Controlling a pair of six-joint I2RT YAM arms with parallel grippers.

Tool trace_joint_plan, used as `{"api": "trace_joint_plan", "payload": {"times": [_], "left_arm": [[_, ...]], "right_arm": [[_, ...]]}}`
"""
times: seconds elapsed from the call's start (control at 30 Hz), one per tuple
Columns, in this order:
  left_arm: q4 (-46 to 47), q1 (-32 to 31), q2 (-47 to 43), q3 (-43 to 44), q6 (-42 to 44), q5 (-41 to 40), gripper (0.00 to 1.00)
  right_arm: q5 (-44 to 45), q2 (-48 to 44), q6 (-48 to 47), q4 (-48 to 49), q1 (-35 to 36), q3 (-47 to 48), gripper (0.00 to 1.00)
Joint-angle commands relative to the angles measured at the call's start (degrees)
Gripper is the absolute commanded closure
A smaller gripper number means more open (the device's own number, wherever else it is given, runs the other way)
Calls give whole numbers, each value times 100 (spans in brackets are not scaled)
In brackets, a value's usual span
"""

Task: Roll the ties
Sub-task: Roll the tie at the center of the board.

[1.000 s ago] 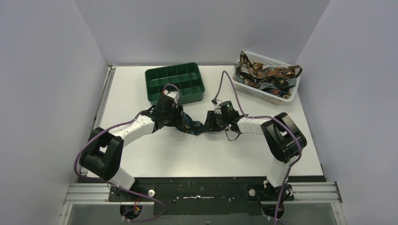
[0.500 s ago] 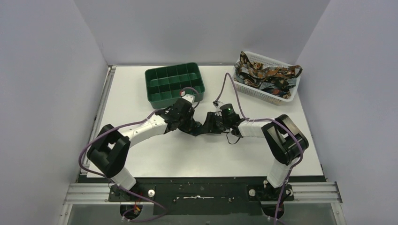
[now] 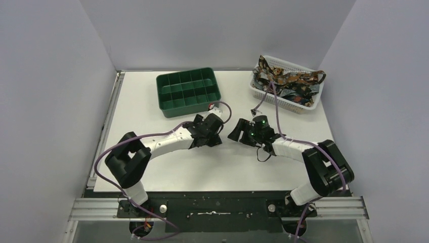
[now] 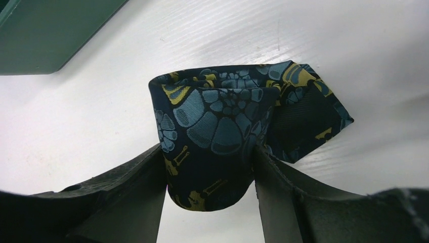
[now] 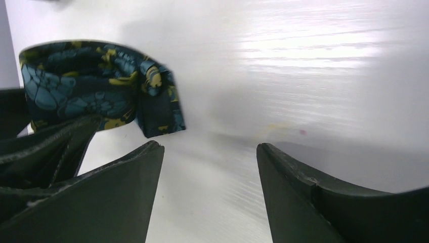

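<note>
We see the left gripper (image 4: 208,154) clenched on a rolled tie (image 4: 217,114). Its two dark fingers (image 4: 134,195) press the roll from either side, and the fabric bulges a little between them. The jaws stand partly apart, only as wide as the roll lets them. The roll is dark navy with large blue petals and yellow marks. It appears to rest on the white table (image 4: 91,126), and one loose pointed end sticks out to the right in the left wrist view.

The right gripper (image 5: 210,148) is released: its fingers (image 5: 303,195) stand wide apart with only bare table surface between them, and we see them touching nothing. From its own camera the roll lies ahead and to the left, apart from its fingertips, with the left gripper's fingers clasping it at the left edge of the view.

From above, the two grippers face each other near the middle of the table, close but not touching. There the roll is lost among the dark gripper parts and we cannot pick it out. The green tray (image 3: 182,108) sits just beyond the left gripper. The white basket (image 3: 278,99) at the far right corner holds the other ties (image 3: 286,81) in a loose heap, well apart from both grippers
</note>
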Motion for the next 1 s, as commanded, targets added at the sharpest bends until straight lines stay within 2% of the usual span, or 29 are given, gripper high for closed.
{"api": "trace_joint_plan", "payload": {"times": [0.0,0.4,0.6,0.67,0.73,0.8,0.97], "left_arm": [[-87,-314,191,368,-15,-577,40],[-232,-646,816,1047,-57,-99,29],[-289,-781,923,1277,-40,-258,29],[-337,-831,954,1350,7,-412,32],[-393,-927,994,1404,159,-636,41],[-412,-1018,1027,1398,326,-795,46],[-287,-1141,1037,1279,556,-764,47]], "right_arm": [[726,-625,245,-57,-309,-297,29],[425,-733,40,-178,-523,-357,26],[377,-703,39,-101,-527,-429,26],[253,-630,54,-73,-527,-422,27],[98,-584,103,16,-523,-455,30],[37,-580,169,96,-527,-530,33],[315,-722,233,-28,-584,-632,34]]}}
